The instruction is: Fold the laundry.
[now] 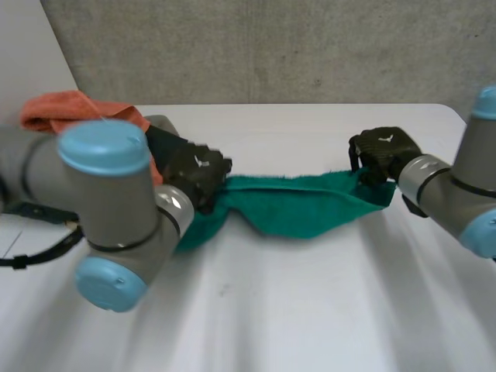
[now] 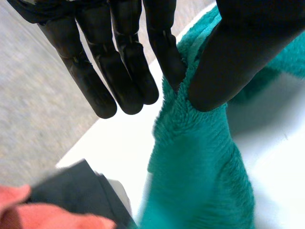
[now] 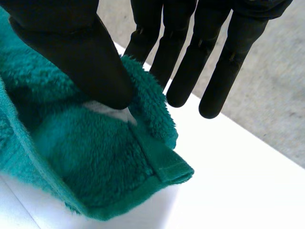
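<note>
Table (image 1: pixel 310 310) white, grey wall (image 1: pixel 271 46) behind, green towel (image 1: pixel 302 208), orange cloth (image 1: pixel 66 108)

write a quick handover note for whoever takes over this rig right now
Left hand: shut on green towel, pinching its left end between thumb and finger.
Right hand: pinching its right end the same way.
Towel hangs stretched between them over the white table. Orange cloth lies bunched at the far left corner.
Done: both ends gripped.
Left: fold the towel, lay it down, then likely the orange cloth.
</note>
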